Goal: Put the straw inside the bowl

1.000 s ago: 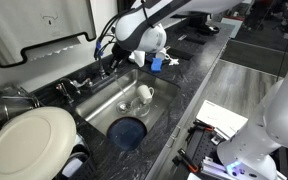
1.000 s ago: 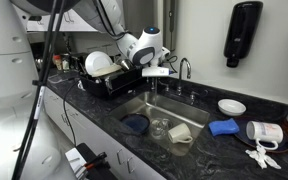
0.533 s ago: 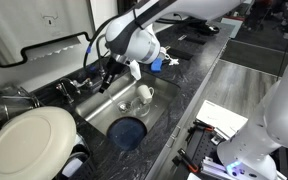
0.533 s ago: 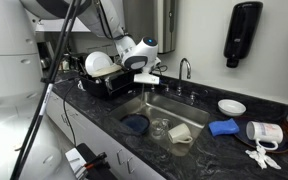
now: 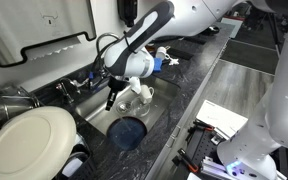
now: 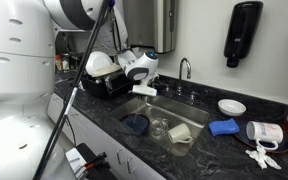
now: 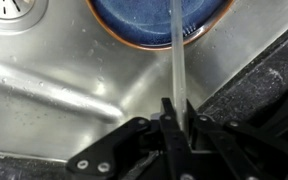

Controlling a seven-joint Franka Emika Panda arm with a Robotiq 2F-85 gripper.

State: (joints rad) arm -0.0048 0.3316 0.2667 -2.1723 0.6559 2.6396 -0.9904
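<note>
**Q:** Tool state?
**A:** My tool (image 7: 175, 108) is clamped on the straw (image 7: 176, 50). The fingers pinch its near end and the straw points straight away from me.

**Q:** Wrist view, left to right?
**A:** Drain (image 7: 12, 8) in the top left corner, then the wet steel floor of the sink (image 7: 64, 90). Next the dark blue bowl (image 7: 134, 25) at the top edge, cut off by the frame. The straw's far part crosses the bowl's rim and shows against the blue inside. Whether it touches the bowl, I can't tell. Dark speckled bench (image 7: 264, 80) on the right.

**Q:** From outside?
**A:** In an exterior view, a big white plate (image 5: 29, 140) sits far left. My tool (image 5: 111, 98) hangs down in the sink, near the bowl (image 5: 129, 131), with a white mug (image 5: 142, 93) just beside the tool on the right. The straw is just a faint thin line there.

**Q:** And from the other side?
**A:** In an exterior view, the bowl (image 6: 134, 123) is at the sink's left end, a glass (image 6: 159, 127) just beside it, then the mug (image 6: 180, 132).
</note>
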